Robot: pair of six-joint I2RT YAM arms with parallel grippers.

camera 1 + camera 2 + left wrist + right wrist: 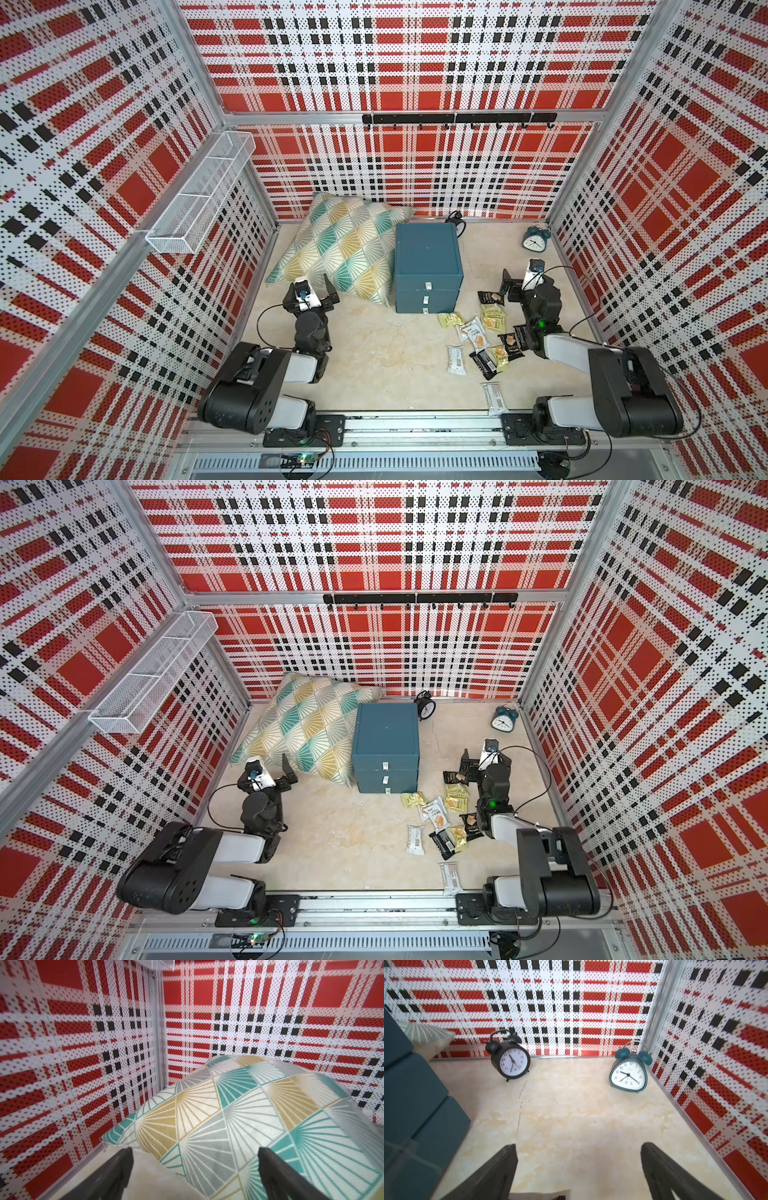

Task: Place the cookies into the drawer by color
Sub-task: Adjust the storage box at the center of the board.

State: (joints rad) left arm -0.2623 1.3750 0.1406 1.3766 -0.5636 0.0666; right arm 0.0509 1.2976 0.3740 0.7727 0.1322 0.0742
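Note:
The drawer (pixel 428 266) (pixel 384 746) is a teal cabinet of three stacked drawers at mid-table, all pushed in, and its side shows in the right wrist view (pixel 415 1095). The cookies (pixel 486 332) (pixel 446 812) lie scattered at its front right: black (pixel 484 363), yellow-green (pixel 451 319) and white (pixel 456 359) packets, one white packet (pixel 493 397) near the front rail. My left gripper (pixel 309 291) (pixel 195 1150) is open and empty, facing the pillow. My right gripper (pixel 525 279) (pixel 579 1145) is open and empty, just behind the pile, over bare table.
A patterned pillow (pixel 349 249) (pixel 249 1115) leans against the drawer's left side. A black clock (pixel 455 220) (pixel 510 1061) and a teal clock (pixel 536 240) (pixel 628 1073) stand at the back. A wire basket (pixel 199 195) and a hook rail (pixel 457 119) hang on the walls.

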